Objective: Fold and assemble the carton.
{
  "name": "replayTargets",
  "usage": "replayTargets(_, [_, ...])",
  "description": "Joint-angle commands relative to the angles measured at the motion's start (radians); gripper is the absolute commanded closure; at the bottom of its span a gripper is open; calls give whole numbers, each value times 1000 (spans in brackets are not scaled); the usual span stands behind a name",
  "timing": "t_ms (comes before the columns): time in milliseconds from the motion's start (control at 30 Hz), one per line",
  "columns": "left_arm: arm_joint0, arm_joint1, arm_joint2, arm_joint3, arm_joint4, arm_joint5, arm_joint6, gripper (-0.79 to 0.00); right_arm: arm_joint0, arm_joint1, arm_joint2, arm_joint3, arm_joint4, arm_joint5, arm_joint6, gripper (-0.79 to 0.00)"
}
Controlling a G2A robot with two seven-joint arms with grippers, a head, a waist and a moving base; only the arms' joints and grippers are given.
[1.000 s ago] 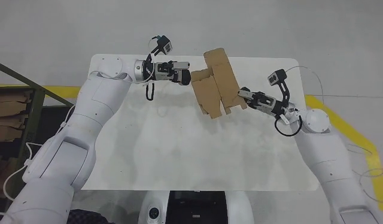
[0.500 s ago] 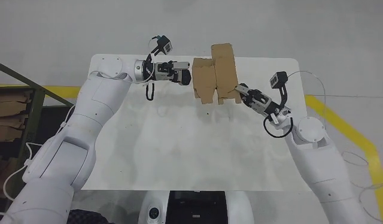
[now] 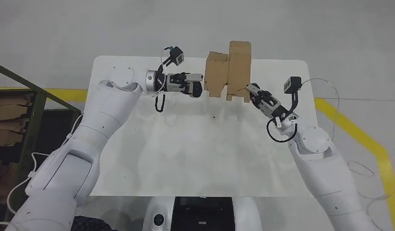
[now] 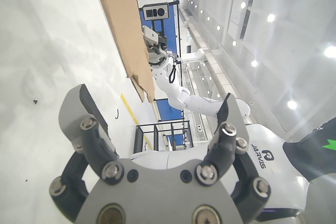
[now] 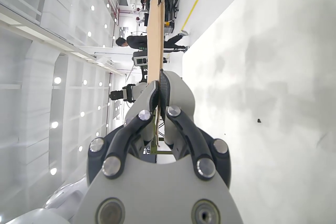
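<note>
Smooth white table [image 3: 185, 151], flattened brown cardboard carton [image 3: 229, 70] pinched by right gripper [image 3: 249, 89], left gripper [image 3: 200, 86] spread.

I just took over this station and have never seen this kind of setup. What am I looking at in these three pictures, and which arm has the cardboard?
This is a two-armed robot working at a white table. The wide picture looks down from a camera above its arms. The other two pictures come from a camera on each wrist. The right tool is shut on one edge of the flattened brown carton, which is held up roughly level in the air near the table's far side. The left tool is open, close to the carton's other end, and is not gripping it. A small dark speck lies on the table.
</note>
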Motion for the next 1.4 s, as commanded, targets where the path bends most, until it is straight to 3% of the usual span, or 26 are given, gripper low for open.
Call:
replayTargets(0, [6, -4, 8, -5, 6, 2, 9, -785, -7, -2, -6, -7, -9, 9, -12, 0])
replayTargets(233, [-1, -23, 25, 14, 6, 2, 48, -760, -17, -8, -17, -30, -34, 16, -39, 0])
replayTargets(267, [-2, -25, 27, 17, 5, 2, 52, -680, -18, -9, -16, -32, -36, 17, -43, 0])
replayTargets(333, [-5, -30, 29, 25, -1, 2, 54, -391, -20, -11, -16, -35, -35, 20, -54, 0])
replayTargets(600, [-14, -45, 37, 50, -6, 7, 53, -46, -19, -16, -11, -36, -34, 25, -70, 0])
replayTargets(667, [-15, -48, 36, 55, -6, 8, 55, 0, -18, -18, -10, -37, -34, 25, -73, 0])
replayTargets(833, [-19, -54, 34, 66, -3, 9, 53, 0, -20, -20, -3, -42, -37, 24, -77, 0])
replayTargets(867, [-20, -55, 33, 68, -2, 9, 52, 0, -21, -20, 0, -44, -37, 25, -76, -46])
replayTargets(933, [-23, -56, 31, 73, -1, 10, 49, 0, -25, -21, 6, -50, -35, 24, -72, -468])
replayTargets(967, [-25, -56, 29, 75, 1, 9, 45, 0, -28, -20, 11, -53, -31, 24, -68, -785])
replayTargets(1367, [-57, -49, 21, 119, 25, 44, -174, 0, -1, -9, 107, 46, 68, -80, 137, -785])
